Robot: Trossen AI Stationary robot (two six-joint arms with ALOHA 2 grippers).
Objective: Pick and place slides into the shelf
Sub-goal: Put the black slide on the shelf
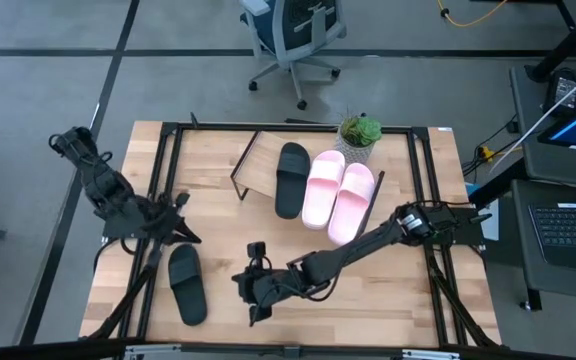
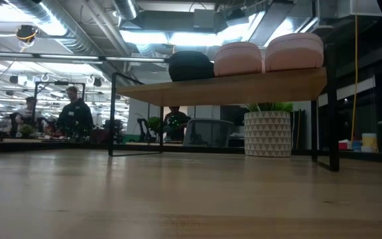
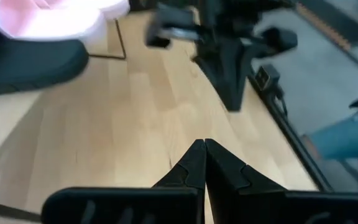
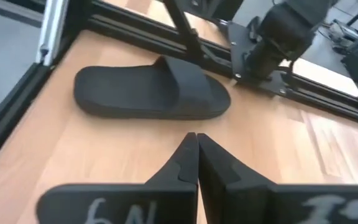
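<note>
Nearest the table's front edge: right gripper (image 1: pixel 252 300), fingers pressed together and holding nothing, well above the light wooden table (image 1: pixel 368 300). Just beside it, toward the left arm, lies the one matte black slide sandal still off the shelf (image 1: pixel 186 283) — flat on the table, sole down, wide strap up. In the right wrist view this loose sandal (image 4: pixel 151 93) lies crosswise just beyond the closed fingertips, apart from them.

Left gripper (image 1: pixel 186 235) sits a little farther back, just beyond the loose sandal's far end, jaws also closed and empty. Its wrist view looks across bare table toward the shelf.

Farther back: low shelf with a light wooden board top and thin black metal legs (image 1: pixel 258 165). On it, side by side — one matte black slide sandal (image 1: pixel 290 178) and two pale pink slide sandals (image 1: pixel 339 195). Three of four appear placed; the low view shows all three seated on the board. Behind the shelf, a small green plant in a white patterned pot (image 1: pixel 359 134).

Handling judgement: the sandal looks like light moulded foam, somewhat flexible, matte so probably not slippery. The strap arch seems the best hold — one finger under, one over. A gripper must open first. A grip at the sole edge risks the sandal tilting or flexing.
</note>
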